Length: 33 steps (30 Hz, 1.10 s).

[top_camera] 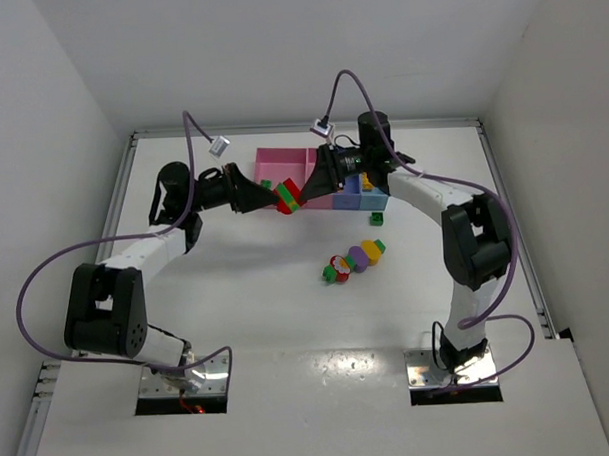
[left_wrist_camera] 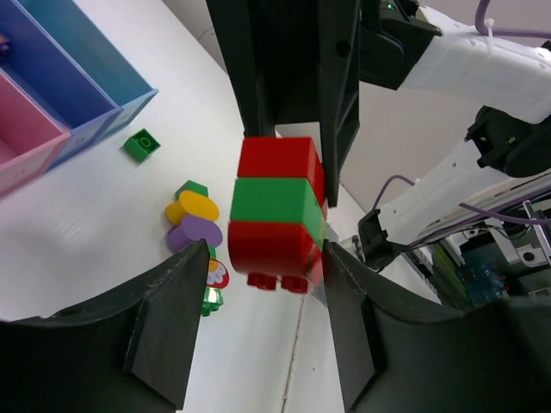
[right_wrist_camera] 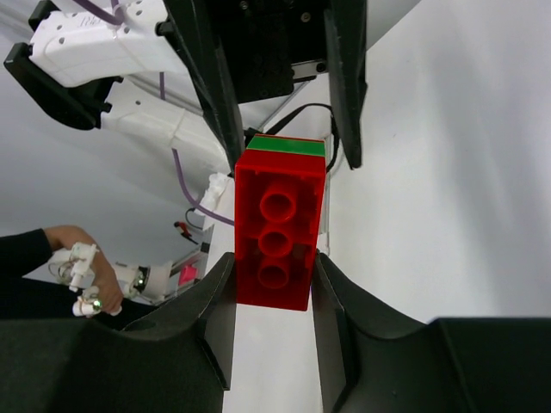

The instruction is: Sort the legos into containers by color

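Top view: the red-green-red stack [top_camera: 287,197] shows plainly where the left gripper [top_camera: 277,202] and right gripper [top_camera: 308,185] meet, and only its ends are covered. The right gripper also hides the middle of the containers [top_camera: 287,159]. Their contents are too small to tell, possibly a yellow brick on the right.

Left wrist view: the pink bin [left_wrist_camera: 21,129] is cut off by the left edge. The loose brick cluster [left_wrist_camera: 196,225] runs partly behind the finger [left_wrist_camera: 159,327].

Right wrist view: the stack is seen end-on, its farther bricks hidden.

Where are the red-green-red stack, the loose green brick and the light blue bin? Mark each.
red-green-red stack [left_wrist_camera: 277,202]: left wrist view, on its middle green brick.
loose green brick [left_wrist_camera: 142,144]: left wrist view, on its top face.
light blue bin [left_wrist_camera: 90,47]: left wrist view, on its bare floor.
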### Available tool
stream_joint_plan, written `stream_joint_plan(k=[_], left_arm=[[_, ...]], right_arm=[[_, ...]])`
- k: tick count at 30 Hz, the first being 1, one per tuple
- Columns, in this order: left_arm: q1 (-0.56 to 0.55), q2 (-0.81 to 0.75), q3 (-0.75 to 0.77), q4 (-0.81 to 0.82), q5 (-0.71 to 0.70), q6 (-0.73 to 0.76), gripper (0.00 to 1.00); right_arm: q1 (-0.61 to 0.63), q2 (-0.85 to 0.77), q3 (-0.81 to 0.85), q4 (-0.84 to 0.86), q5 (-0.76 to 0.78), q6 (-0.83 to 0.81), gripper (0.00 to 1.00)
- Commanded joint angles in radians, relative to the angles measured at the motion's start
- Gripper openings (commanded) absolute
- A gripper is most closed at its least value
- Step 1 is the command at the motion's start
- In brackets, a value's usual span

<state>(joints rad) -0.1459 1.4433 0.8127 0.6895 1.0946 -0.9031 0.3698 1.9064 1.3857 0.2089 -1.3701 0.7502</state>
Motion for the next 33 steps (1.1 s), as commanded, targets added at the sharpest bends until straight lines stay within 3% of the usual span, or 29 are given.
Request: stream_joint_plan(k=[1, 4, 12, 15, 29, 33], left_arm=[[-0.007, 0.011, 0.036, 0.062, 0.010, 0.010, 0.60], [-0.017, 0.022, 0.036, 0.062, 0.019, 0.010, 0.56], [-0.017, 0.031, 0.026, 0.071, 0.080, 0.010, 0.14], [-0.017, 0.003, 0.000, 0.016, 0.080, 0.039, 0.10], [-0.006, -0.064, -0.030, -0.217, 0.071, 0.228, 0.09], [0.003, -0.101, -0.021, -0.358, 0.028, 0.369, 0.09]], right_arm=[[0.017, -0.050, -0.001, 0.070, -0.035, 0.011, 0.00], [0.026, -0.041, -0.001, 0.089, -0.035, 0.021, 0.00], [-0.017, -0.023, 0.019, 0.109, -0.015, 0.031, 0.00], [-0.055, -0.013, 0.039, 0.109, -0.006, 0.031, 0.00], [-0.158, -0.036, -0.006, 0.106, -0.006, 0.031, 0.00], [-0.192, -0.073, -0.053, -0.008, 0.046, -0.089, 0.00]])
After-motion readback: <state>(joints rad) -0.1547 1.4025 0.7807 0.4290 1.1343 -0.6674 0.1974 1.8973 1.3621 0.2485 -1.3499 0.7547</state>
